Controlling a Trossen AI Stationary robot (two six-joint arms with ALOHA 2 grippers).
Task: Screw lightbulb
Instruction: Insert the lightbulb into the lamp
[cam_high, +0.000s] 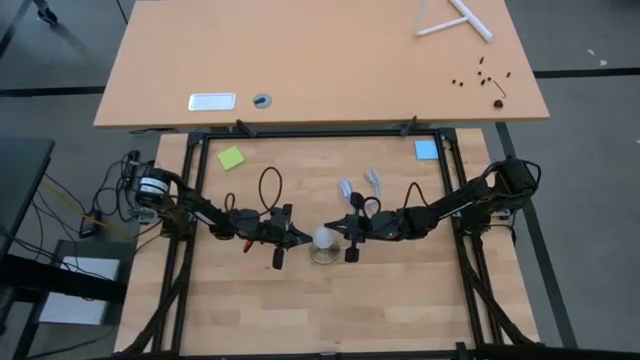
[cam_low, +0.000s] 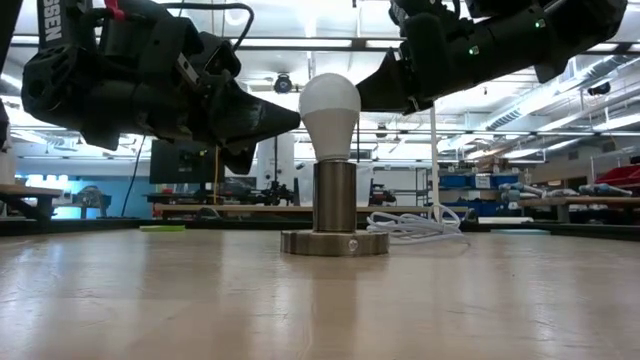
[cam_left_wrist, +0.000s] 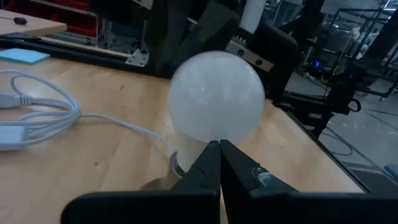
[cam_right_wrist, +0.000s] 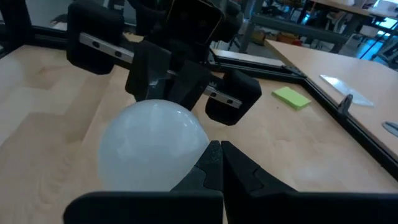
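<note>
Low view shows the lightbulb (cam_low: 329, 112) standing upright in the socket (cam_low: 334, 215) near the middle of the table (cam_low: 150, 300). The left gripper (cam_low: 285, 118) and the right gripper (cam_low: 372, 95) flank the bulb at glass height, each with its fingers closed together to a point and holding nothing. Whether the tips touch the glass cannot be told.

Risks, as a judgement:
- Closed tips pressing from two sides give little grip on smooth rounded glass; the bulb may slip instead of turning.
- Uneven side pressure may tip the socket or slide it across the table, since nothing visible anchors its base.
- The white cord (cam_low: 415, 225) coiled beyond the socket may snag the right arm.

Surface and room: the table is light wood planking. A green note (cam_high: 231, 157) and a blue note (cam_high: 426, 150) lie at its far edge. Behind it stands a tan desk (cam_high: 320, 60), and beyond that a workshop with benches and ceiling lights.
</note>
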